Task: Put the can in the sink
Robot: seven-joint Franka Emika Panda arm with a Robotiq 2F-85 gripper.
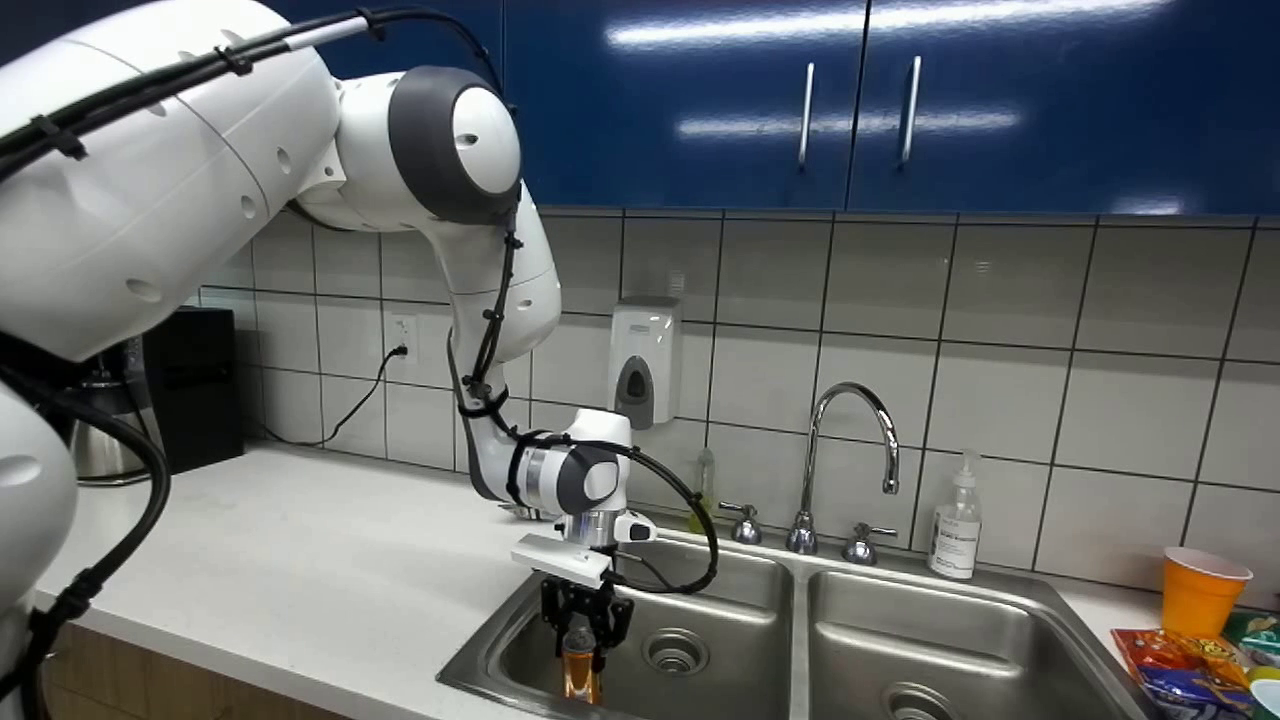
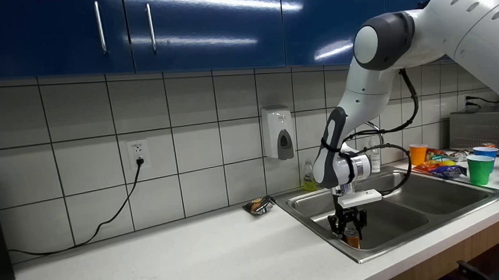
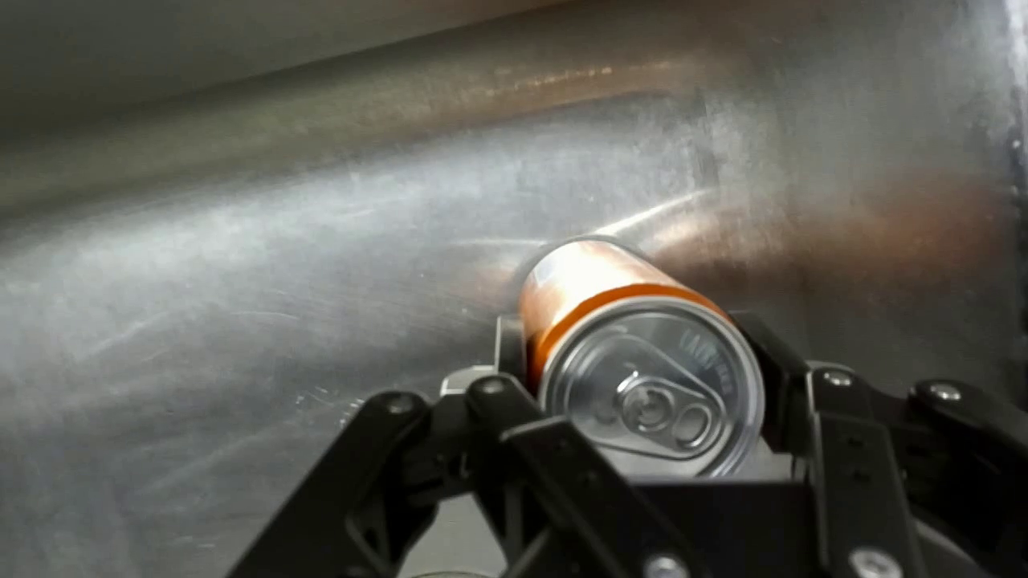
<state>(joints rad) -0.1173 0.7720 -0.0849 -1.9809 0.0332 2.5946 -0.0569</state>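
The can (image 3: pixel 586 269) is a small orange can with a silvery lid, seen from above in the wrist view. It also shows in both exterior views (image 1: pixel 580 680) (image 2: pixel 352 241), low in the near corner of the sink's left basin. The double-basin steel sink (image 1: pixel 800 640) is in both exterior views (image 2: pixel 391 222); its basin floor fills the wrist view (image 3: pixel 241 345). My gripper (image 3: pixel 630 345) points down into the basin with a black finger against each side of the can, shut on it. The can's lower end is at or just above the basin floor; I cannot tell which.
A chrome faucet (image 1: pixel 850 390) stands behind the sink, with a pump bottle (image 1: pixel 955 530) beside it. An orange cup (image 1: pixel 1200 595) and snack bags (image 1: pixel 1185 670) sit right of the sink. A dark snack bag (image 2: pixel 260 205) lies on the counter. A soap dispenser (image 1: pixel 645 360) hangs above.
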